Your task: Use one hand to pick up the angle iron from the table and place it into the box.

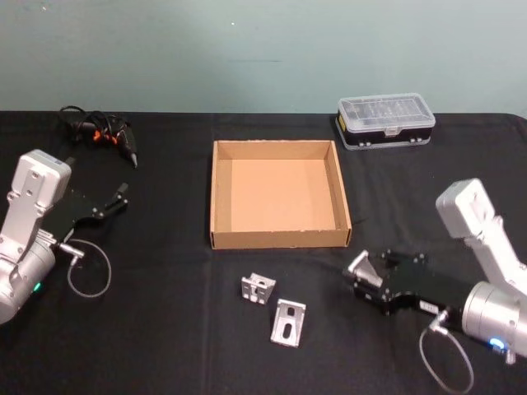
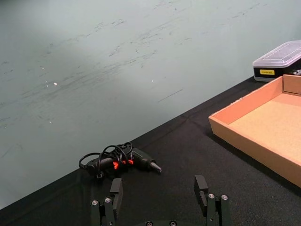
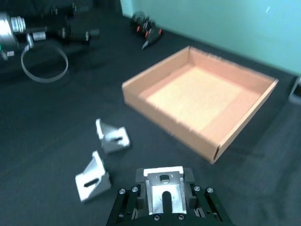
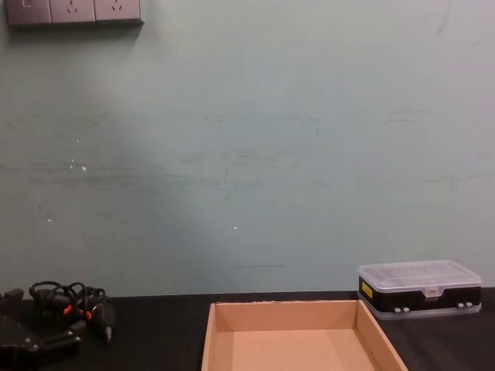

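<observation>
My right gripper (image 1: 362, 270) is shut on a silver angle iron (image 1: 361, 267), held just above the black table (image 1: 165, 329) to the right of the box's near right corner; the bracket sits between the fingers in the right wrist view (image 3: 164, 195). Two more angle irons lie on the table in front of the box, one (image 1: 258, 288) (image 3: 113, 137) nearer it and one (image 1: 289, 322) (image 3: 92, 176) closer to me. The tan cardboard box (image 1: 280, 239) (image 3: 169, 120) (image 4: 298, 313) (image 2: 249, 146) is empty. My left gripper (image 1: 119, 197) (image 2: 160, 193) stays open at the left, holding nothing.
A black case with a clear lid (image 1: 385, 120) (image 4: 421, 287) stands behind the box to the right. A black tool with a coiled cable and orange marks (image 1: 99, 133) (image 2: 120, 161) lies at the back left. A cable loop (image 1: 89, 271) hangs from the left arm.
</observation>
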Controlling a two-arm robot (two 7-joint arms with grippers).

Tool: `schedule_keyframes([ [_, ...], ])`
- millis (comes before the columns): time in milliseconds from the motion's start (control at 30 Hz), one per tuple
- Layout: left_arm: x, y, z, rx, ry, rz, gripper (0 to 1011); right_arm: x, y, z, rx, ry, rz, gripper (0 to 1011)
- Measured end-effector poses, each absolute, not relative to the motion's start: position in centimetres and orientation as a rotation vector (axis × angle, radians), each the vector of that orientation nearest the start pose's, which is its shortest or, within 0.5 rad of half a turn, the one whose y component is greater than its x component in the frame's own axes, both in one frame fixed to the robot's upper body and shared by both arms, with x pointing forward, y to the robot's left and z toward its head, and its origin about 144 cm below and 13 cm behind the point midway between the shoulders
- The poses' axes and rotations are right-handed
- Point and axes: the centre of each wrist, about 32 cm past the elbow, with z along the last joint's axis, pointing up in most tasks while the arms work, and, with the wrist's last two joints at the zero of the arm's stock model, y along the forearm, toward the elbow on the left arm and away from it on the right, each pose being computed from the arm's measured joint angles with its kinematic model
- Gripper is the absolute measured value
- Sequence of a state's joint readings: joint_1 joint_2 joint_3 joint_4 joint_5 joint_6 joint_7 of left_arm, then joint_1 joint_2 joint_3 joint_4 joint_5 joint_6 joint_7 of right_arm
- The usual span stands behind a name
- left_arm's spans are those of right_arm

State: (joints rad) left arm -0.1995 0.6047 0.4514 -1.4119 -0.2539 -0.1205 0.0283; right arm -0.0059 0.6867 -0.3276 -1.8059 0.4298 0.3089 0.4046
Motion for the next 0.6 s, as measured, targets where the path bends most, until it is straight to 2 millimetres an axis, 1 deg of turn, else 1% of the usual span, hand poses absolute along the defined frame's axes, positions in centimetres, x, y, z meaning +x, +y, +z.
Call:
schedule_keyframes([
  [67, 48.9, 31.0, 114.0, 0.305, -0.285, 1.248, 1000, 43.5, -29.0, 120.6, -0.373, 0.064, -0.797, 474],
  [200, 48.9, 31.0, 114.0, 0.304, -0.285, 1.248, 1000, 44.0, -28.8, 121.6, -0.350, 0.036, -0.811, 473],
  [300, 48.9, 31.0, 114.0, 0.304, -0.285, 1.248, 1000, 44.6, -28.5, 122.5, -0.330, 0.006, -0.821, 473],
  [367, 48.9, 31.0, 114.0, 0.304, -0.285, 1.248, 1000, 45.6, -28.1, 123.1, -0.317, -0.015, -0.833, 474],
  [500, 48.9, 31.0, 114.0, 0.304, -0.285, 1.248, 1000, 46.6, -27.6, 123.3, -0.304, -0.027, -0.848, 474],
  [600, 48.9, 31.0, 114.0, 0.304, -0.285, 1.248, 1000, 48.1, -26.8, 123.5, -0.293, -0.035, -0.860, 473],
])
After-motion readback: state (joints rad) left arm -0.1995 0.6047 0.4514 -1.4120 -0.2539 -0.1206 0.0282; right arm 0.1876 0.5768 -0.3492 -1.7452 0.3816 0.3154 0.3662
